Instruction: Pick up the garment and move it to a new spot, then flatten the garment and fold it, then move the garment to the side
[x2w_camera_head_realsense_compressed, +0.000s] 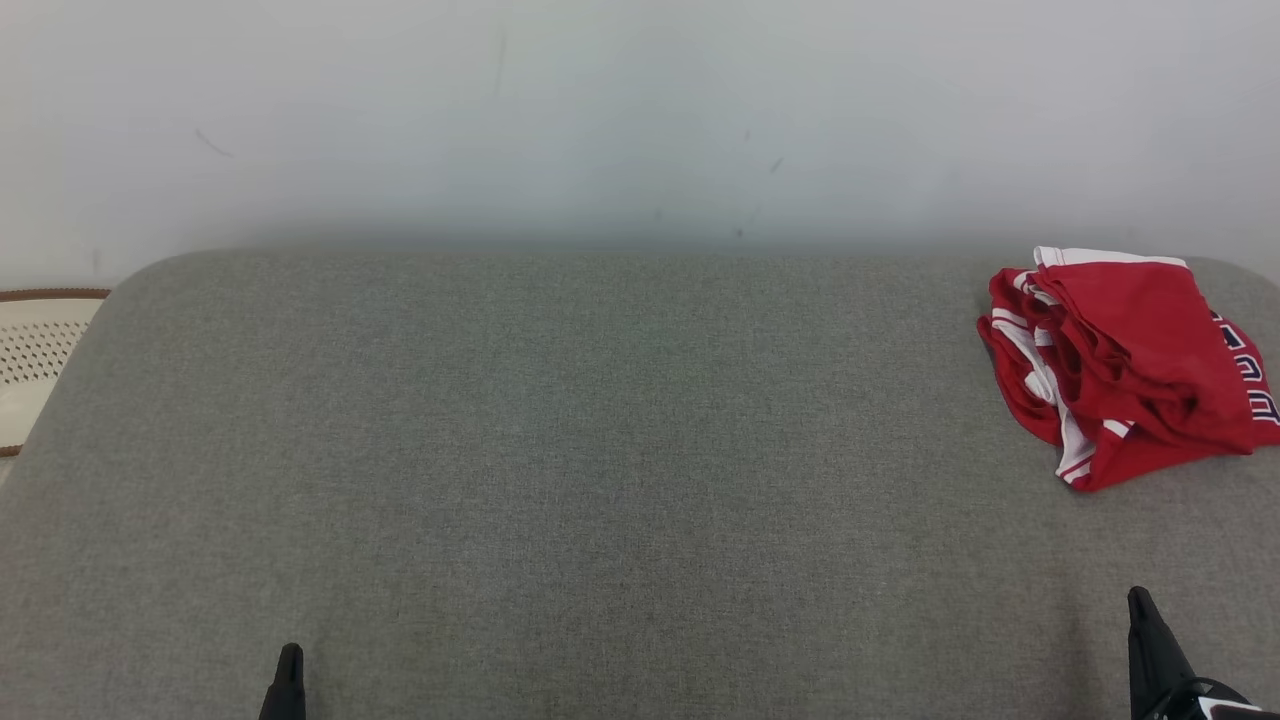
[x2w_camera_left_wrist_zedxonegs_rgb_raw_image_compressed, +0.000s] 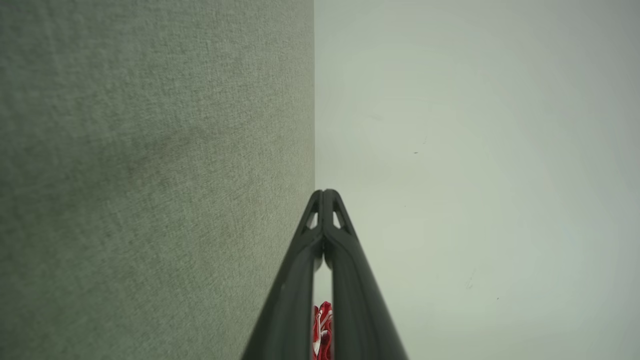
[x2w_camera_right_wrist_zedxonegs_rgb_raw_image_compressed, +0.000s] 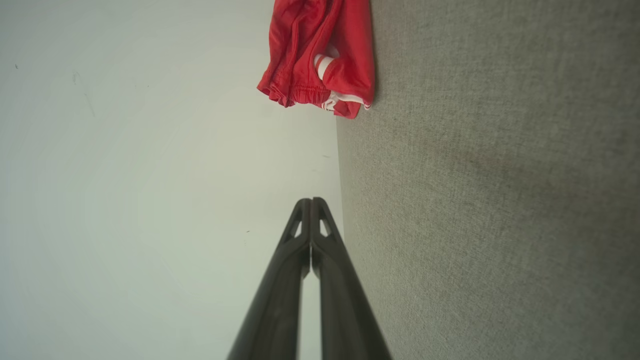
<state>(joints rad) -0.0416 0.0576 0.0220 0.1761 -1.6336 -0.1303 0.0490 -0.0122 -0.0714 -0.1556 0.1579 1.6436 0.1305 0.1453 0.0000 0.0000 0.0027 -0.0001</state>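
Observation:
The garment (x2w_camera_head_realsense_compressed: 1125, 365) is red with white trim and dark lettering. It lies crumpled in a heap at the far right of the grey padded surface (x2w_camera_head_realsense_compressed: 600, 450). In the right wrist view the garment (x2w_camera_right_wrist_zedxonegs_rgb_raw_image_compressed: 320, 50) sits at the top, well beyond my right gripper (x2w_camera_right_wrist_zedxonegs_rgb_raw_image_compressed: 311, 201), whose fingers are shut with nothing between them. My right gripper (x2w_camera_head_realsense_compressed: 1138, 597) pokes up at the lower right, nearer to me than the heap. At the lower left my left gripper (x2w_camera_head_realsense_compressed: 290, 652) is shut and empty, far from the garment. A red sliver of the garment (x2w_camera_left_wrist_zedxonegs_rgb_raw_image_compressed: 322, 330) shows between the left gripper's (x2w_camera_left_wrist_zedxonegs_rgb_raw_image_compressed: 325, 192) fingers.
A pale wall (x2w_camera_head_realsense_compressed: 640, 110) rises right behind the padded surface. A cream perforated object with a brown rim (x2w_camera_head_realsense_compressed: 35, 360) sits off the surface's left edge. The surface has rounded far corners.

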